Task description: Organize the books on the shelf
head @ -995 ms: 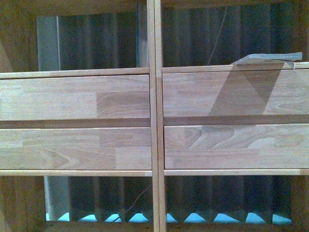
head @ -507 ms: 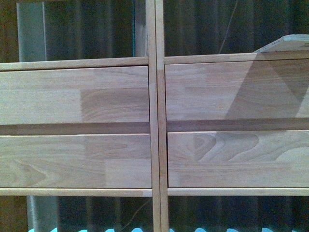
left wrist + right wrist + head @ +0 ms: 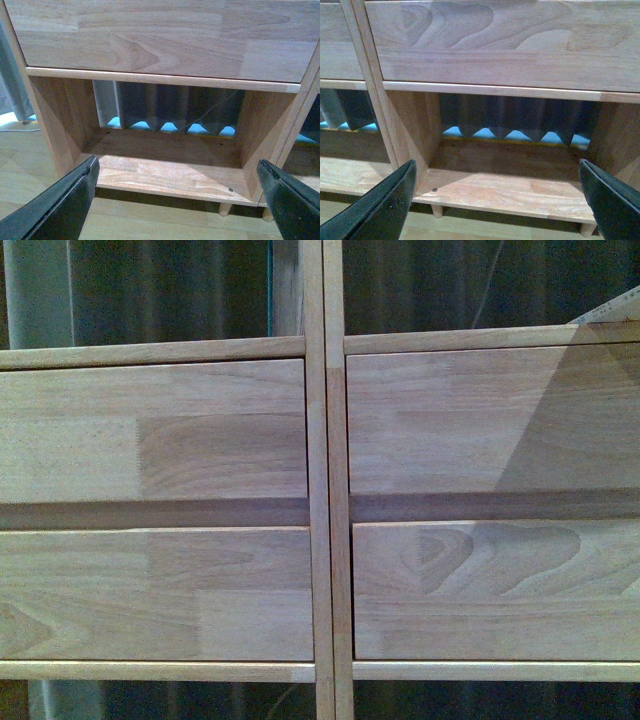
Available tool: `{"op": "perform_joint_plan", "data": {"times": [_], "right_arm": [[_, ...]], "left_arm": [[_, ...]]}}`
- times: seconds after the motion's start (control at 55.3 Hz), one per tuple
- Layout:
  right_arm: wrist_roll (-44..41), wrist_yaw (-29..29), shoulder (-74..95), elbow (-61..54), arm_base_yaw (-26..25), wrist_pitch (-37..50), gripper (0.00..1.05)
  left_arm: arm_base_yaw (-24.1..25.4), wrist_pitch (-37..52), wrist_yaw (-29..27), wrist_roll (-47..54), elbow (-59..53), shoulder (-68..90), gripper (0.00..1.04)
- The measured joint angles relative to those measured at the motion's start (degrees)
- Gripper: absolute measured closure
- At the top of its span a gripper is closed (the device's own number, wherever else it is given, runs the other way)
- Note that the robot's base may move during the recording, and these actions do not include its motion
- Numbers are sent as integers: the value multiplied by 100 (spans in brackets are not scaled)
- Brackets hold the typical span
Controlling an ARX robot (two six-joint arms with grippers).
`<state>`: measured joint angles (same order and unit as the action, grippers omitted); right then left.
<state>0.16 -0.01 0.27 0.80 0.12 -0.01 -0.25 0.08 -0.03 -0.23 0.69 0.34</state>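
The light-wood shelf (image 3: 150, 440) fills the front view, with its four drawer fronts very close. A pale corner of the thin paperback (image 3: 612, 310) lies flat on the board above the upper right drawer, mostly cut off. A narrow upright thing with a teal edge (image 3: 272, 285), perhaps the teal book, stands against the centre divider in the upper left compartment. My left gripper (image 3: 177, 200) is open and empty before the bare bottom left compartment (image 3: 165, 175). My right gripper (image 3: 497, 200) is open and empty before the bare bottom right compartment (image 3: 510, 190).
A dark pleated curtain (image 3: 165, 105) hangs behind the open-backed shelf, with blue floor covering (image 3: 485, 134) showing under it. Short peg legs (image 3: 226, 209) stand on a pale wood floor (image 3: 150, 220). A grey vertical strip (image 3: 35, 290) shows behind the upper left compartment.
The front view has closed in on the shelf: the drawer fronts have grown, the lower compartments have mostly dropped out of view, and the paperback has slid to the top right edge.
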Motion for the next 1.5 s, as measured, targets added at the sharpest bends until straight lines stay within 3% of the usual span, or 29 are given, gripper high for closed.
{"op": "perform_joint_plan", "data": {"times": [1.212,1.248,1.303,1.321,1.357,1.375,1.411,1.465,1.502], "right_arm": [[0,-2,-2,0,0,-2,7],[-127,459,216,-22,157,236,7],[-201,3128,1132,0,901,1891,7],[-144,3303,1193,11,949,1921,7],[212,4568,1602,107,1196,1679,7],[271,4704,1696,136,1213,1534,7],[975,5932,2083,306,1172,769,7],[1738,6526,2468,492,1023,35,7],[2358,6461,2730,664,868,-413,7]], "left_arm": [[0,-4,2,0,0,-9,7],[0,-4,0,2,0,-9,7],[0,-4,-2,0,0,-9,7],[0,-4,0,0,0,-9,7],[0,-4,4,0,0,-9,7],[0,-4,4,0,0,-7,7],[0,-4,2,2,0,-9,7],[0,-4,-11,0,0,-9,7],[0,-4,4,0,0,-9,7]]}}
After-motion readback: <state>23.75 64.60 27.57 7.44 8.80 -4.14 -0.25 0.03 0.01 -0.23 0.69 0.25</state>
